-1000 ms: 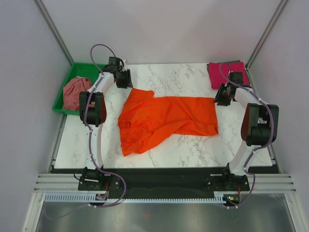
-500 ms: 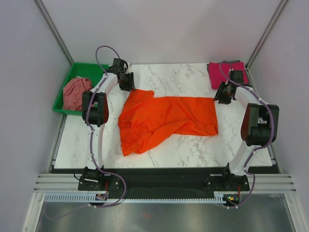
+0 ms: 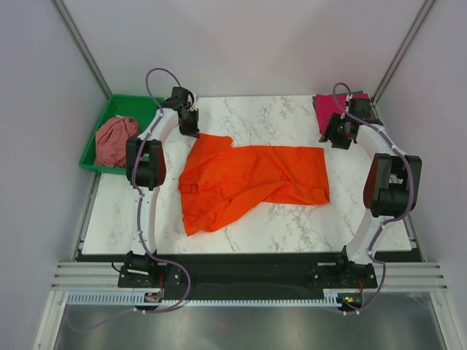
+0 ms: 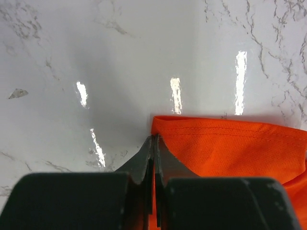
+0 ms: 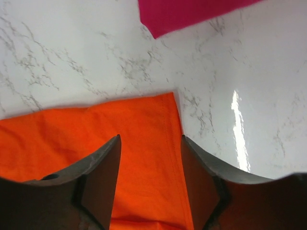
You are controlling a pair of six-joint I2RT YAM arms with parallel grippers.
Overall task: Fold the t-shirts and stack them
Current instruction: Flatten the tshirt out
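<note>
A bright orange t-shirt (image 3: 248, 182) lies spread and partly rumpled across the middle of the marble table. My left gripper (image 3: 191, 132) is at its far left corner, and the left wrist view shows the gripper (image 4: 154, 138) shut on the hem of the orange cloth (image 4: 230, 143). My right gripper (image 3: 326, 138) hovers open over the shirt's far right corner. In the right wrist view that gripper (image 5: 149, 138) straddles the orange hem (image 5: 163, 143) without touching it. A folded magenta-pink t-shirt (image 3: 326, 109) lies at the back right and also shows in the right wrist view (image 5: 187, 12). A dusty rose t-shirt (image 3: 114, 140) sits bunched in the tray.
A green plastic tray (image 3: 130, 102) stands on the table's back left corner. Grey walls close in the left, right and back. Bare marble (image 3: 292, 226) shows in front of the orange shirt.
My left gripper has closed on the orange shirt's far left corner. My right gripper has opened wider and drawn back a little toward the magenta shirt.
</note>
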